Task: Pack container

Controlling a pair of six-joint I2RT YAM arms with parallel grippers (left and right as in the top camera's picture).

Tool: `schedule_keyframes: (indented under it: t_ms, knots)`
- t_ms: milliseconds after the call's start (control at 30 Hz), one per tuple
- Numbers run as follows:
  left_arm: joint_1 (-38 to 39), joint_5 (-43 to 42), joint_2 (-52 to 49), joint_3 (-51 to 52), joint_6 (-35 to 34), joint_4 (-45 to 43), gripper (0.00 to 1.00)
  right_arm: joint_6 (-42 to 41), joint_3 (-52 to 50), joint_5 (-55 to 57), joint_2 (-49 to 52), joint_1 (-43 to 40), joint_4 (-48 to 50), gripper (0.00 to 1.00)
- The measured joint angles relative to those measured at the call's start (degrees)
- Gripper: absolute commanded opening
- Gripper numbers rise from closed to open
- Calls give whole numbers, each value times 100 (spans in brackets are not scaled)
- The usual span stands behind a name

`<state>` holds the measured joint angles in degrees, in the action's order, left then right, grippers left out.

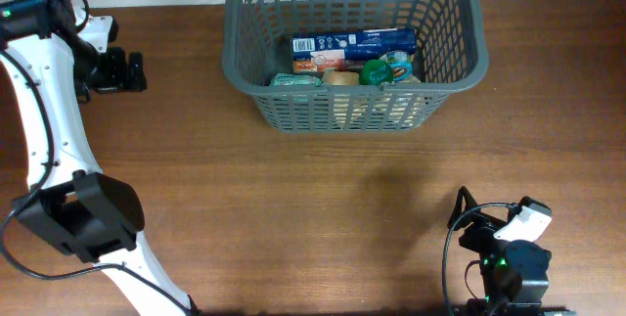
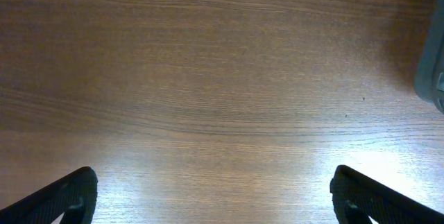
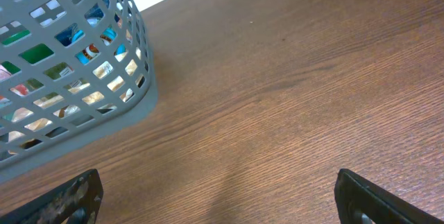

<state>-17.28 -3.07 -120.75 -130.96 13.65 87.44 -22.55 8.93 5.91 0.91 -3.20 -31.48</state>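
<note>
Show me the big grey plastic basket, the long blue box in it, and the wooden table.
Dark grey plastic lattice basket point(image 1: 342, 112): overhead view, on its near slotted wall.
Long blue box point(image 1: 357, 41): overhead view, middle of its top face.
Brown wooden table point(image 1: 293, 208): overhead view, bare wood near the middle.

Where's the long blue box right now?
In the overhead view, the long blue box lies inside the basket at top centre of frame, toward its far wall, just behind the green-topped item.

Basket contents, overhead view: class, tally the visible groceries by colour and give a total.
Blue box: 1
Orange-red packet: 1
Green items: 2 (pale packet, round tub)
Tan item: 1
Total: 5 visible in the basket; more may be hidden.
</note>
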Motion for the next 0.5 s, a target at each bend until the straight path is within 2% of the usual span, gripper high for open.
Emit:
schedule_keyframes:
  t_ms: [500]
  knots:
    - [44, 0, 151, 66, 0, -4, 99, 4, 0, 0, 0, 0, 2, 99]
